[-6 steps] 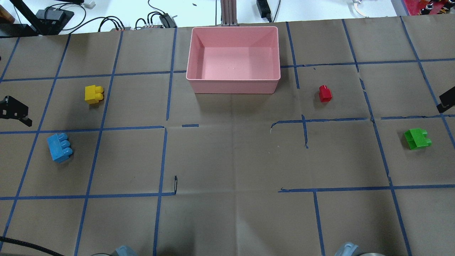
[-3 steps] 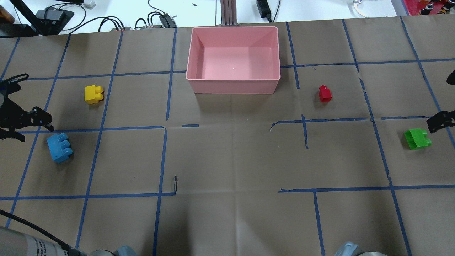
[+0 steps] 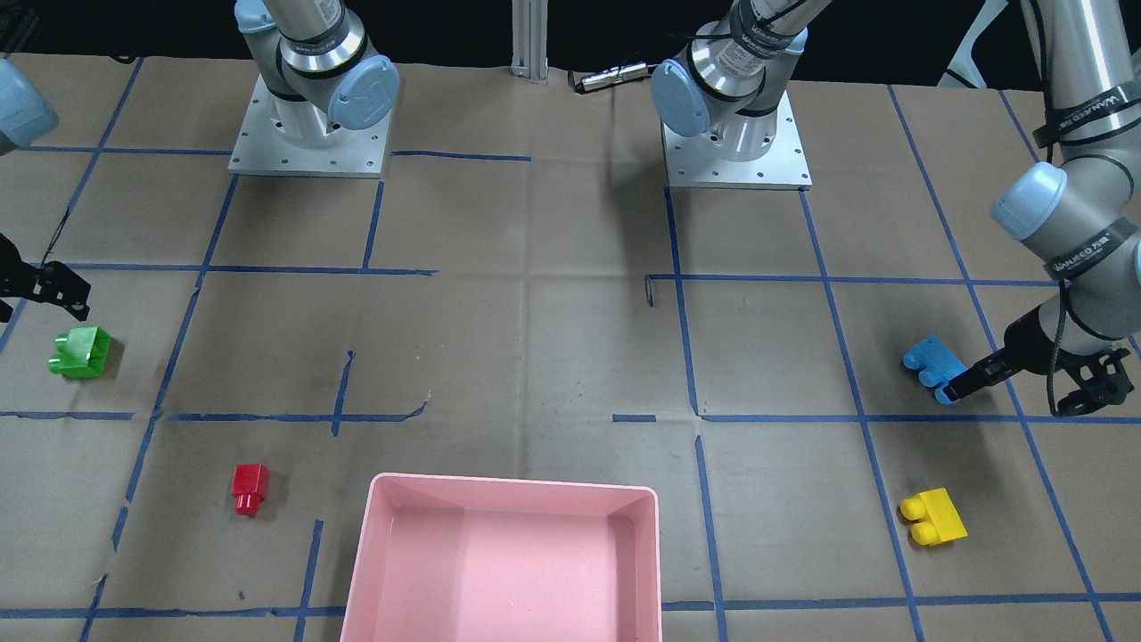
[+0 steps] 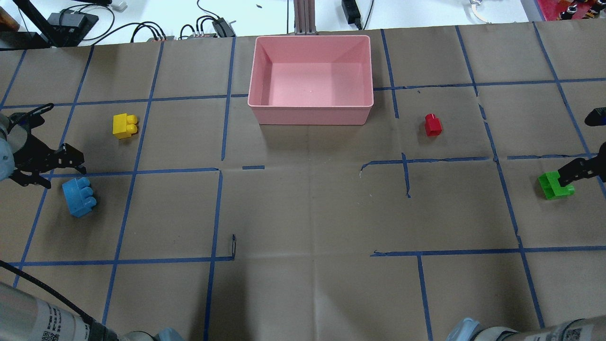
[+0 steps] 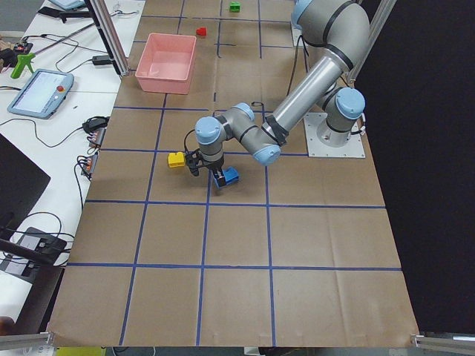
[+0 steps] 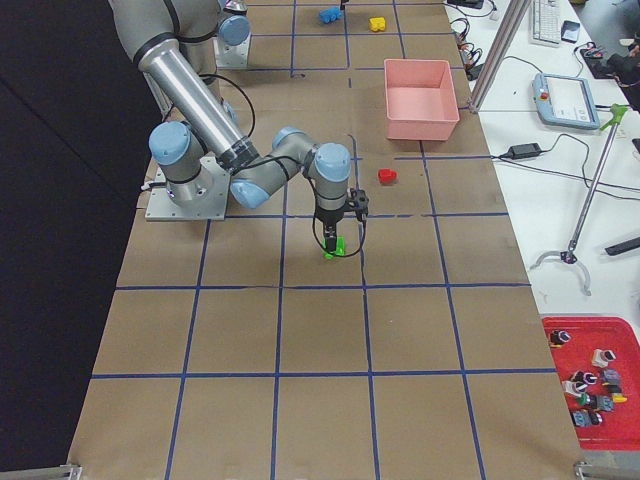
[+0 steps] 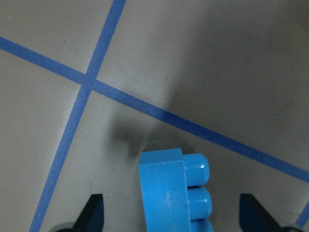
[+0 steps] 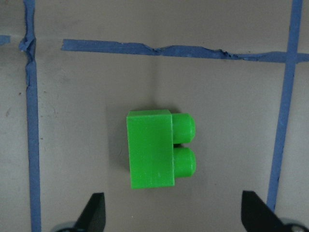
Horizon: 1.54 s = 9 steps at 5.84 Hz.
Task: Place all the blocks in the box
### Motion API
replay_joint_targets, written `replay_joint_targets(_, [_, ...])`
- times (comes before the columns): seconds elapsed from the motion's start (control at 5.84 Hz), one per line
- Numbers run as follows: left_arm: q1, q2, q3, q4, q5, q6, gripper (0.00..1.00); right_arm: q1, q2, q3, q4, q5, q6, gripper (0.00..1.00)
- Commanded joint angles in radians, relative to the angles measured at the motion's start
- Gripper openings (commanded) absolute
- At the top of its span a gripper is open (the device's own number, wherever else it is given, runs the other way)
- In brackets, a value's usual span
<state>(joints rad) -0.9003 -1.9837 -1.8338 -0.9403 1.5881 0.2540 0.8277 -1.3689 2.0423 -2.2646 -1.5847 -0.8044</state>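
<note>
The light-blue block (image 4: pixel 78 196) lies at the table's left, the yellow block (image 4: pixel 124 126) beyond it. The red block (image 4: pixel 432 125) and green block (image 4: pixel 555 185) lie at the right. All are outside the pink box (image 4: pixel 310 116), which holds nothing. My left gripper (image 4: pixel 64 175) is open just above the blue block (image 7: pixel 174 193), which sits between its fingertips (image 7: pixel 94 215) at the view's bottom edge. My right gripper (image 4: pixel 580 147) is open above the green block (image 8: pixel 159 150), its jaws wide on either side.
Brown paper with a blue tape grid (image 4: pixel 222 137) covers the table. Cables and power bricks (image 4: pixel 208 26) lie beyond the far edge behind the box. The arm bases (image 3: pixel 307 125) stand at the robot's side.
Both grippers have come in from the table's side edges: the left over the blue block, the right over the green block. No block has moved.
</note>
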Motion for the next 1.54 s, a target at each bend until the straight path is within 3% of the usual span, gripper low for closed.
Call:
replay_joint_targets(0.0, [-0.002,-0.017,-0.005,0.017,0.001,-0.002,1.00,-0.015,0.039,0.009,-0.056,0.029,-0.039,1.00])
replay_joint_targets(0.68, [0.008,-0.017,-0.048,0.031,0.009,0.010,0.99,0.001,0.099,0.019,-0.130,0.087,-0.035,1.00])
replay_joint_targets(0.86, [0.009,-0.017,-0.048,0.029,0.010,0.010,0.93,0.001,0.114,0.019,-0.142,0.092,-0.036,1.00])
replay_joint_targets(1.37, [0.008,-0.014,-0.048,0.017,0.016,0.008,0.55,0.001,0.114,0.019,-0.141,0.078,-0.045,1.00])
